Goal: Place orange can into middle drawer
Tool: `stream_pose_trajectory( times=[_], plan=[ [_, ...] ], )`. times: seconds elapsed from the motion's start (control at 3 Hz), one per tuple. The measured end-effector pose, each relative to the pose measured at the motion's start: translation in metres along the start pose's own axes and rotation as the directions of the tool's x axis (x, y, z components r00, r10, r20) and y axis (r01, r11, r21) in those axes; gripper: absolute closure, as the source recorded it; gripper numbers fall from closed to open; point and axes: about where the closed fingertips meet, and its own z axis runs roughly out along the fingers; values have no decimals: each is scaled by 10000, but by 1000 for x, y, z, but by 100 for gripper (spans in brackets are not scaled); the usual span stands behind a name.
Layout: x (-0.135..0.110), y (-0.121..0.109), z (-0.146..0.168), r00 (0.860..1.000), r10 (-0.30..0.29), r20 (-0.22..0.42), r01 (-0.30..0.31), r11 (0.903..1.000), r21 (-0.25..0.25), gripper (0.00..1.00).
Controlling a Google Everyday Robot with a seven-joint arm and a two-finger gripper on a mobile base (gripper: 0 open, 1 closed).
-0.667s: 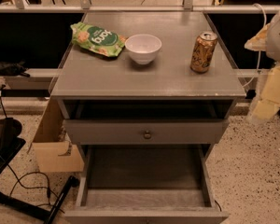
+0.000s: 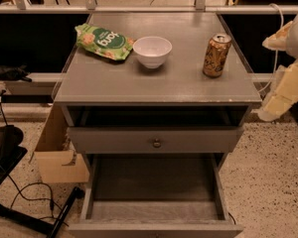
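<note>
The cream, blocky gripper (image 2: pixel 274 108) hangs off the cabinet's right side, above tabletop level; whether it is open or closed cannot be told. To its left the orange can (image 2: pixel 216 55), a glossy mottled cylinder with a silver top, stands upright on the matte grey top. Farther left sit a smooth round white bowl (image 2: pixel 152 50) and a crinkled green snack bag (image 2: pixel 103 41). Below and to the left, the middle drawer (image 2: pixel 154 182) gapes open, bare grey floor. Only the gripper has shifted since the earlier frame.
</note>
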Motion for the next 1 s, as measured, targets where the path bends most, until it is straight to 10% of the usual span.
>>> stream_pose_trajectory(
  times=[0.33, 1.0],
  plan=[
    [2, -39, 20, 9867, 472, 1555, -510, 9985, 206, 0],
    [20, -118, 71, 8606, 698, 5044, -1320, 9873, 885, 0]
  ],
)
